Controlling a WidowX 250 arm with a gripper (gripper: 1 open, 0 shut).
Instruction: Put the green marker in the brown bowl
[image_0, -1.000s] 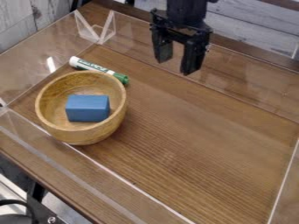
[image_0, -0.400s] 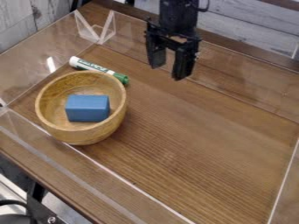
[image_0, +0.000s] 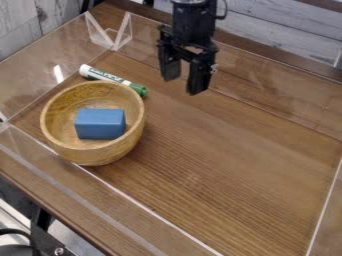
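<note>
While the gripper (image_0: 183, 79) hangs pointing down over the wooden table (image_0: 241, 150) with its fingers spread and empty, the green marker (image_0: 111, 80) lies flat at its 9 o'clock, just beyond the brown bowl (image_0: 56, 135) rim at 12 o'clock; a blue block (image_0: 100, 122) sits inside the bowl

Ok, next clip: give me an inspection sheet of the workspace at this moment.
Surface: wooden table with clear low walls around it.
Job's things: green marker lies on the table just behind the brown bowl, outside it.
Clutter: blue block sits inside the bowl; a clear plastic stand at the back edge.
Grippers: gripper open, empty, pointing down, to the right of the marker and apart from it.
Cables: dark cable below the table's front left corner.
Surroundings: pale wall behind; black metal frame and pale floor at the lower left.
</note>
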